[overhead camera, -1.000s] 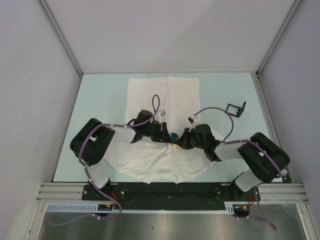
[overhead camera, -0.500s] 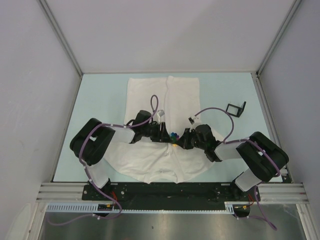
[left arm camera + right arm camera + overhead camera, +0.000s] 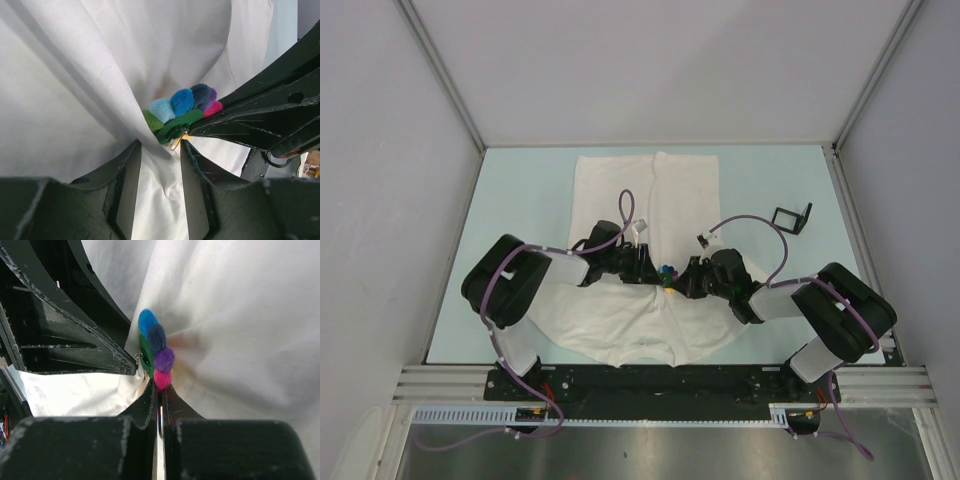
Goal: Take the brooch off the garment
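Observation:
The white garment lies spread on the pale blue table. The brooch sits at its middle, between both grippers. In the left wrist view the brooch shows blue, purple, pink and green petals, and the cloth pulls into tight folds toward it. My left gripper is just below the brooch, jaws a little apart with a raised fold of cloth between them. My right gripper is shut on the brooch's pink petal edge. Its finger reaches in from the right in the left wrist view.
A small black clip-like frame stands on the table right of the shirt. Grey walls and metal rails enclose the table on three sides. Purple cables loop above both wrists.
Almost nothing. The left arm has stayed in place. Both grippers stay at the brooch.

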You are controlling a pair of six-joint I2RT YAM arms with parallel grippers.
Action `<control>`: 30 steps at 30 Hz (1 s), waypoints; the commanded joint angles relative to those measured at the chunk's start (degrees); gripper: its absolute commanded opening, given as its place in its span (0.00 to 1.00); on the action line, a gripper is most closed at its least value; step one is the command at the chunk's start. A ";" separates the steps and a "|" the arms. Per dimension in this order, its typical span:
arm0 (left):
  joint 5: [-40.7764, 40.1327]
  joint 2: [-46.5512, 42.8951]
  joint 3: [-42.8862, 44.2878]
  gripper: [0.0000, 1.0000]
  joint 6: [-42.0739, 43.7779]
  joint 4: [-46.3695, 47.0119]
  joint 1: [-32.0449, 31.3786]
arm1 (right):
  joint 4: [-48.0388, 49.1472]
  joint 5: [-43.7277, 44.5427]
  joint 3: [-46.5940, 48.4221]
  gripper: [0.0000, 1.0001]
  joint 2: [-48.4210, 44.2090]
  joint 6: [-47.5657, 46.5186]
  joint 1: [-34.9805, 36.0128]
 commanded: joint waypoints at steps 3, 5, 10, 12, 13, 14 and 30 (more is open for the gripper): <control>-0.33 2.55 0.13 0.40 -0.20 1.34 0.24 | 1.20 -0.19 -0.70 0.00 1.43 -0.96 0.06; 0.02 2.91 0.21 0.40 -0.73 1.96 0.24 | 1.46 -0.10 -0.70 0.00 1.61 -0.78 0.15; -0.50 3.61 0.30 0.38 -0.38 1.87 0.24 | 1.99 -0.19 -0.70 0.00 2.22 -0.87 0.41; -0.85 3.87 0.56 0.37 -0.38 1.61 0.24 | 2.16 -0.10 -0.70 0.00 2.22 -0.87 0.41; -0.94 4.31 0.65 0.36 -0.46 1.43 0.24 | 2.25 -0.10 -0.70 0.00 2.48 -0.87 0.50; -1.12 4.49 0.74 0.36 -0.55 1.35 0.24 | 2.34 -0.10 -0.70 0.00 2.57 -0.87 0.67; -3.92 1.42 0.83 0.43 0.85 -1.90 -0.20 | 1.90 1.22 -0.35 0.00 3.10 -1.48 1.29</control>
